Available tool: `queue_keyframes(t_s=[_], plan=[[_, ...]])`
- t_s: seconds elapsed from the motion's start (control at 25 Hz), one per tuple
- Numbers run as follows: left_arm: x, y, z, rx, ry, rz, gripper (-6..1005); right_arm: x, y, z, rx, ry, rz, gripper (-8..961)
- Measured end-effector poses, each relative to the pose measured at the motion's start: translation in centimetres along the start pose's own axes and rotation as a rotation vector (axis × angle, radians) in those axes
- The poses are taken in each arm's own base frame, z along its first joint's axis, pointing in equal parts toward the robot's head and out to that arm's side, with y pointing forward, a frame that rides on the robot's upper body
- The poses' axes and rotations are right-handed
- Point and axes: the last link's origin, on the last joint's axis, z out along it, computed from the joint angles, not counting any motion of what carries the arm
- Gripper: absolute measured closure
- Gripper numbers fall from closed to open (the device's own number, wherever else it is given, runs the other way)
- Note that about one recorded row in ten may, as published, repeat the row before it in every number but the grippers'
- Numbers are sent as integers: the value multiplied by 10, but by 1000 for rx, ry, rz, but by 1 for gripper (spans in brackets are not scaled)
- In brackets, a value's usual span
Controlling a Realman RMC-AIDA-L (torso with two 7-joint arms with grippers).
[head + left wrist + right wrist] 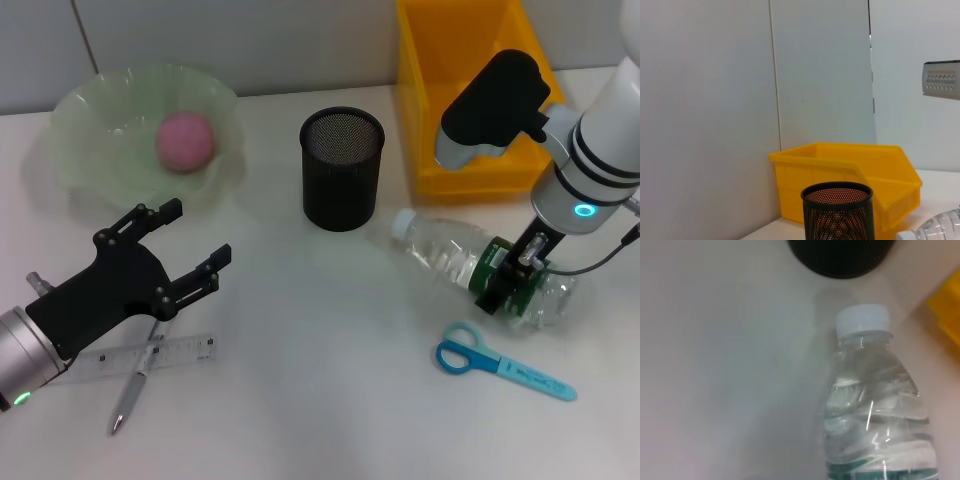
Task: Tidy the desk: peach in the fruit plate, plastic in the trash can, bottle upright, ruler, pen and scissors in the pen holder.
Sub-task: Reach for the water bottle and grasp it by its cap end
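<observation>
Desk (300,400) w/ bottle (470,262), scissors (503,362), ruler (150,353)

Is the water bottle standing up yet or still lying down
Lying down. The bottle rests on its side on the desk, cap toward the pen holder, with the right hand at its labelled middle.

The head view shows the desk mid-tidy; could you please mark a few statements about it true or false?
1. The peach lies in the fruit plate. True.
2. The bottle stands upright. False: it lies on its side, cap toward the pen holder.
3. The right gripper is at the bottle's labelled part. True.
4. The scissors are in the pen holder. False: they lie on the desk, nearer the robot than the bottle.
5. The left gripper holds the pen. False: it is open, and the pen lies across the ruler on the desk.
</observation>
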Motion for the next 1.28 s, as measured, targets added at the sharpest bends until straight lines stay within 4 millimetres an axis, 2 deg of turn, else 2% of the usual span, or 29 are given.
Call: queue_keyframes(t_s=[0.2,0.24,0.28,0.36,0.44,0.68,0.92,1.0,1.04,1.28], plan=[[1,0,-1,1,9,-2,187,-2,8,-17,-34,-50,-13,179],[2,1,-3,2,22,-6,187,-2,14,-30,-71,-101,-24,178],[2,1,-3,2,22,-6,187,-2,14,-30,-71,-101,-24,178],[3,1,-5,5,33,-7,187,0,19,-47,-92,-167,-37,177],[4,1,-6,6,41,-8,187,3,21,-53,-100,-202,-40,176],[13,-2,-15,41,117,-19,187,12,27,-59,-130,-316,-63,174],[16,-4,-17,50,143,-20,186,24,32,-59,-182,-602,-107,172],[16,-3,-17,50,144,-21,187,31,33,-58,-204,-708,-130,171],[16,-3,-17,49,146,-22,187,39,35,-56,-231,-817,-149,170],[22,-3,-18,40,180,-40,186,61,35,-41,-278,-983,-162,168]])
